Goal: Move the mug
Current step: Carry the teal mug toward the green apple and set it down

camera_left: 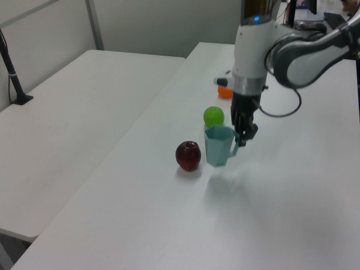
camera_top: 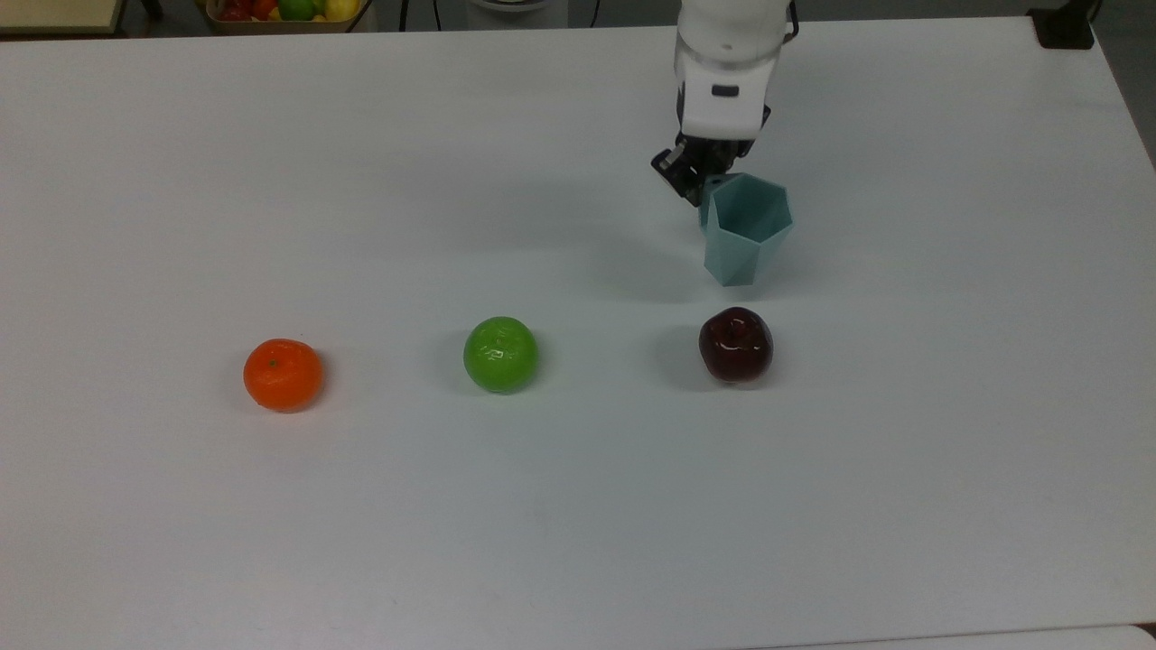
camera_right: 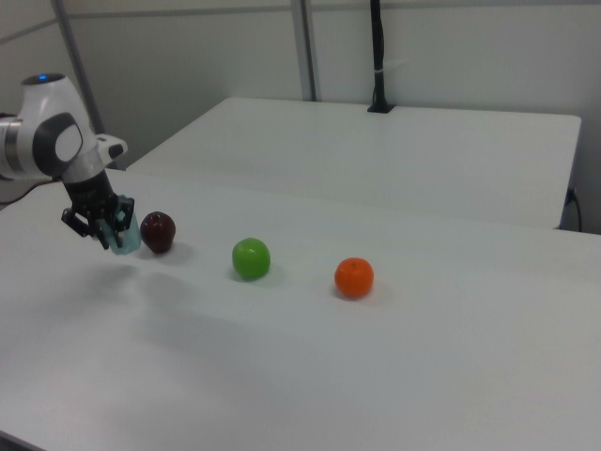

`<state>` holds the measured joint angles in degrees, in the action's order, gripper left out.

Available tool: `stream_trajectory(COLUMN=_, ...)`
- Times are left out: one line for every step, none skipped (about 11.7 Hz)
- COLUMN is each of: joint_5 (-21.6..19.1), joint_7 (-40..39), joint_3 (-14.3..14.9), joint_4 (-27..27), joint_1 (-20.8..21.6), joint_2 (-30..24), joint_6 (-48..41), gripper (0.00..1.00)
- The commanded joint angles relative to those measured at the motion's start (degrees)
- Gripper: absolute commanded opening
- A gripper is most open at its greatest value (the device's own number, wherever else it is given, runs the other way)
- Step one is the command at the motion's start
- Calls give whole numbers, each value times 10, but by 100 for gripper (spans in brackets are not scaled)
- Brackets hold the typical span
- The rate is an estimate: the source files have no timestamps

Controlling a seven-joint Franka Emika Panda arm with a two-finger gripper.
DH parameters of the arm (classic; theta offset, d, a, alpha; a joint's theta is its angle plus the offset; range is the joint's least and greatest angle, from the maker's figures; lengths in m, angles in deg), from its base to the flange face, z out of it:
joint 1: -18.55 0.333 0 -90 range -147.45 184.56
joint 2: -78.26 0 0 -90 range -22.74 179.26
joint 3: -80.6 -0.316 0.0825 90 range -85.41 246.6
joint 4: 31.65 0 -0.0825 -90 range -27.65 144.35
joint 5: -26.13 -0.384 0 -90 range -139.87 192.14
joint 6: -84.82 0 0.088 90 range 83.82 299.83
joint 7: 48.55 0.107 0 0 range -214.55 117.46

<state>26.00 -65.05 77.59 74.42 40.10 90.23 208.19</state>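
Above the white table (camera_top: pixel 948 379), toward twelve o'clock from the dark red apple (camera_top: pixel 735 344) in the top view, the mug (camera_top: pixel 746 229) hangs clear of the surface, its shadow lying apart from it on the tabletop in the left view; it stays roughly upright, the hexagonal rim open upward. The gripper (camera_top: pixel 694 178) comes down from the white arm (camera_top: pixel 728 54) and its dark fingers (camera_left: pixel 242 125) are drawn narrow, pinched on the mug's handle at the mug's ten o'clock side in the top view; no other thing touches them. At nine o'clock from the apple in the top view sit the green apple (camera_top: pixel 500 354) and, farther along the same line, the orange (camera_top: pixel 283 374), all three well apart. At the right view's left edge, the mug (camera_right: pixel 125 236) shows just beside the red apple.
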Motion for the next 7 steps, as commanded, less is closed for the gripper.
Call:
stream_trajectory(joint_5=-17, joint_7=18, joint_3=4, joint_4=-38, joint_1=-40, joint_2=-28, joint_6=-50, gripper=2)
stream_trajectory(joint_5=-30, joint_7=20, joint_3=5, joint_4=-50, joint_1=-56, joint_2=-29, joint_6=-59, gripper=1)
stream_trajectory(joint_5=-32, joint_7=28, joint_3=13, joint_4=-56, joint_1=-66, joint_2=-28, joint_6=-65, gripper=1)
stream_trajectory(joint_5=-32, joint_7=31, joint_3=26, joint_4=-57, joint_1=-76, joint_2=-24, joint_6=-64, gripper=1)
stream_trajectory(joint_5=-32, joint_7=25, joint_3=42, joint_4=-57, joint_1=-82, joint_2=-18, joint_6=-59, gripper=1)
stream_trajectory(joint_5=-28, joint_7=19, joint_3=53, joint_4=-57, joint_1=-86, joint_2=-5, joint_6=-59, gripper=1)
stream_trajectory(joint_5=-26, joint_7=3, joint_3=59, joint_4=-62, joint_1=-91, joint_2=8, joint_6=-57, gripper=1)
